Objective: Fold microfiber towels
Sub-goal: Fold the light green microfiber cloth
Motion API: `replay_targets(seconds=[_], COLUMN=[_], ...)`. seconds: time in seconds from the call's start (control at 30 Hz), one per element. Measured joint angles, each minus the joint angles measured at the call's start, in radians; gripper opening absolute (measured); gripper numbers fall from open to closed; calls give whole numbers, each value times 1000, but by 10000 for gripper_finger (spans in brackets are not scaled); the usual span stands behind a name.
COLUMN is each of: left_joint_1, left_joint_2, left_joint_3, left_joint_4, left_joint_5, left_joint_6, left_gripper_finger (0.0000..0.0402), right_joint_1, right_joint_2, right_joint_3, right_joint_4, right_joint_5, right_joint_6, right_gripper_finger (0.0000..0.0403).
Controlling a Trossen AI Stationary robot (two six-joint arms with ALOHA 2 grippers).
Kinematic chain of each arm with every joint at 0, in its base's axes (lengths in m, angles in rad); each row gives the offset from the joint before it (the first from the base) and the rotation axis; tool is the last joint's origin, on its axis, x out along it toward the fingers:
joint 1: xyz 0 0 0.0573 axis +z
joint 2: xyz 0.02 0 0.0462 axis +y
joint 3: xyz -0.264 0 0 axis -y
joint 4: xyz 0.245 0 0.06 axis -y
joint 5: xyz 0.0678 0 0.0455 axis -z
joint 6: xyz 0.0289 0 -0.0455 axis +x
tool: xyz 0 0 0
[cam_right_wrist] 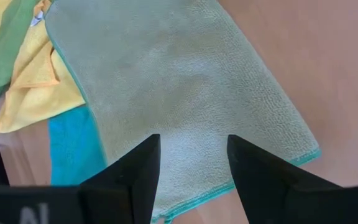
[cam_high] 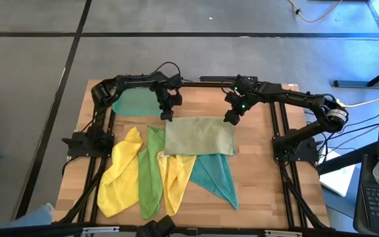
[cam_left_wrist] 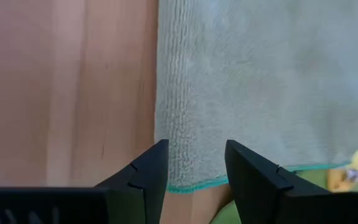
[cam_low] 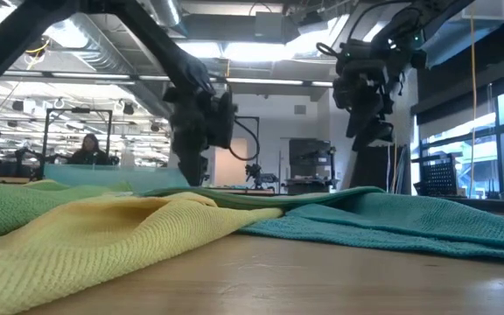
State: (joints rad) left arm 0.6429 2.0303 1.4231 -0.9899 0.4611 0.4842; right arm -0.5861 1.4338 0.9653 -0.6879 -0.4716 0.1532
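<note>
The pale olive-green towel [cam_high: 199,136] lies flat as a folded rectangle in the middle of the table, its near edge over a yellow towel [cam_high: 176,179] and the teal towel [cam_high: 217,178]. A second yellow towel [cam_high: 119,174] and the bright green towel [cam_high: 151,172] lie crumpled at the near left. My left gripper [cam_high: 166,116] is open above the olive towel's far left corner [cam_left_wrist: 166,134]. My right gripper [cam_high: 231,119] is open above its far right corner [cam_right_wrist: 303,149]. Both are empty.
A translucent teal tray [cam_high: 135,102] sits at the far left, just beyond my left gripper. Bare wood shows to the right of the towels [cam_high: 275,184] and along the near edge. The dark arm frames [cam_high: 87,141] stand at both sides of the table.
</note>
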Motion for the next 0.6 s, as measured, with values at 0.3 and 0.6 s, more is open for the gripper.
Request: replay_targets(seconds=[0.3,0.6], left_joint_1=[0,-28], left_joint_2=[13,46], left_joint_3=[1,-1], left_joint_4=[-17,-50], left_joint_5=[-81,-77], left_joint_6=[23,17], left_gripper_finger=[150,150], right_joint_1=[29,29], right_joint_2=[0,-1], right_joint_3=[0,0], right_joint_4=[23,43], right_joint_5=[-1,-22], right_joint_6=[0,8], right_gripper_finger=[188,188])
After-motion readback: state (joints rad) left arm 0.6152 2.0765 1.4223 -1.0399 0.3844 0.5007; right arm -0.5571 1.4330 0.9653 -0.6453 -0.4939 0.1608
